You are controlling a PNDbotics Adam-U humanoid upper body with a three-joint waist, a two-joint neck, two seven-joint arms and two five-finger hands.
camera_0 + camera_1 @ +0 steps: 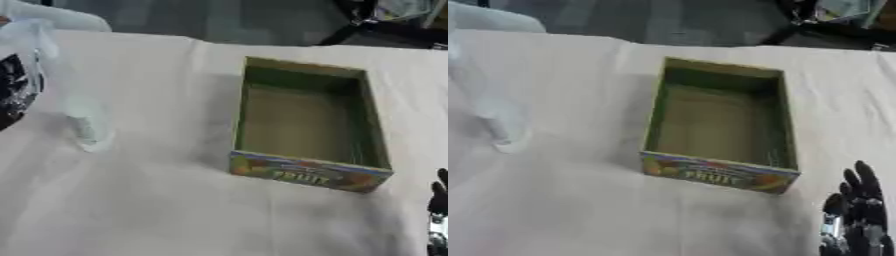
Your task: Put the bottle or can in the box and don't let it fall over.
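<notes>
Left hand is open near a blurred clear bottle left of the empty box; right hand rests with straight fingers at the lower right

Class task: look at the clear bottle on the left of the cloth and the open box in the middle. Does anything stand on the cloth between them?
Nothing visible does. The stretch of cloth between the clear bottle and the box shows only folds, and the box is open on top with nothing seen inside.
</notes>
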